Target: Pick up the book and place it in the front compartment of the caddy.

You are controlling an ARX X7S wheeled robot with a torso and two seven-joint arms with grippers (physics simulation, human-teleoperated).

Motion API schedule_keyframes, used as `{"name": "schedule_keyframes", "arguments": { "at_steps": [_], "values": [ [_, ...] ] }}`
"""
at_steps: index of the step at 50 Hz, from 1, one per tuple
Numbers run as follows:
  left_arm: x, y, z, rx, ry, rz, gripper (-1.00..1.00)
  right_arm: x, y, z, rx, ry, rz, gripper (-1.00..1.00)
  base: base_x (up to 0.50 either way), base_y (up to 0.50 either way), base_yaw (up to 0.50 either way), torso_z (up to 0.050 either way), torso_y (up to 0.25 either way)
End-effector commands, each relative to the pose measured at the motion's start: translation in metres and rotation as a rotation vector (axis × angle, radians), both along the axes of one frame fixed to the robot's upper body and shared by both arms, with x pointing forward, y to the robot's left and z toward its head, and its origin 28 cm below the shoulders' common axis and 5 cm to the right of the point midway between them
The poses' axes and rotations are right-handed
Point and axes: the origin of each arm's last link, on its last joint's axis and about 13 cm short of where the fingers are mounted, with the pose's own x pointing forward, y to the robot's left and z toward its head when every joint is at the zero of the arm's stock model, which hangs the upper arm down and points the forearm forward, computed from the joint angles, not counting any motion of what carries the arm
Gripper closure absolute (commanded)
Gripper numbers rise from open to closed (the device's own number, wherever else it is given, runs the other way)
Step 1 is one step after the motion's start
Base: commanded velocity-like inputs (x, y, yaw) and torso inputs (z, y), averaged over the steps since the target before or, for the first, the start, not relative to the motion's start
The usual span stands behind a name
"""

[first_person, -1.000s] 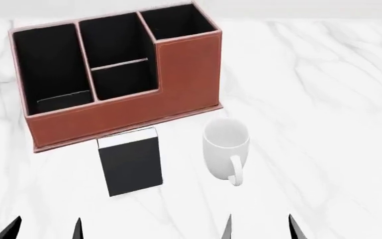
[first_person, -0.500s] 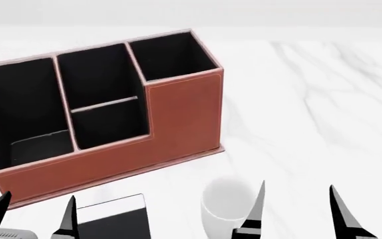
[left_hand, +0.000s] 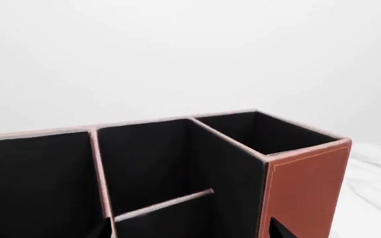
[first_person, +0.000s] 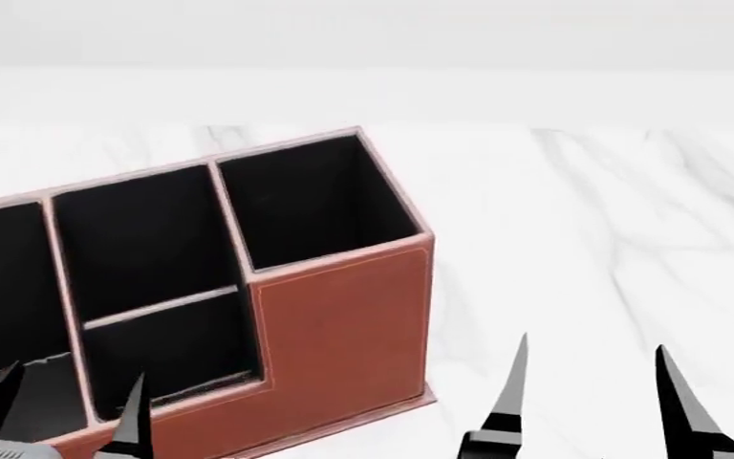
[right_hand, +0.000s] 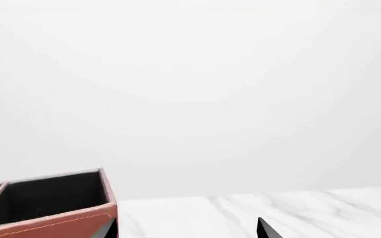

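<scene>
Caddy (first_person: 341, 325) fills the white counter (first_person: 596, 239) view, both grippers' fingers apart and empty; book out of sight, likely thin, stiff, light, best pinched across its covers.

The caddy (first_person: 341, 335) stands left on the table (first_person: 596, 239), apparently unfilled.

- The caddy (first_person: 329, 354) is standing just ahead of the left gripper (first_person: 68, 406), its low front wall rising right at the fingertips.
- Its taller end cell (first_person: 316, 201) is walling off the space toward the right gripper (first_person: 591, 382).
- The front compartment (first_person: 138, 239) is lying open from above, on the near side of the low cross divider (first_person: 163, 306).
- Bare marble table (first_person: 622, 229) is stretching unobstructed ahead of and outward from the right gripper, both sets of fingers spread apart.
</scene>
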Motion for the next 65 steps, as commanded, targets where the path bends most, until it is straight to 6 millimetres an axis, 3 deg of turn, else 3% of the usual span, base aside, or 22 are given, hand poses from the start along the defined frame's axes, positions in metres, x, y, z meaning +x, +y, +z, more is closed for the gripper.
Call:
{"name": "schedule_keyframes", "arguments": {
  "at_steps": [1,13,22,65],
  "values": [
    [-0.001,0.001,0.002,-0.01,-0.014,-0.008,-1.0,0.0,-0.003,0.003,0.012,-0.004,-0.021,-1.0,0.5,0.0,0.0,0.0,0.0],
    [-0.001,0.001,0.001,-0.006,-0.012,-0.015,-1.0,0.002,-0.004,-0.004,0.028,0.011,-0.015,-1.0,0.5,0.0,0.0,0.0,0.001],
    [0.0,0.0,0.002,0.001,-0.012,-0.019,-1.0,0.001,-0.004,-0.007,0.024,-0.017,0.005,-1.0,0.03,0.0,0.0,0.0,0.001],
    [0.0,0.003,0.001,-0.028,0.028,-0.039,-1.0,0.002,-0.005,-0.007,0.004,-0.034,-0.001,-1.0,-0.01,0.02,0.47,0.0,0.0]
  ]
}}
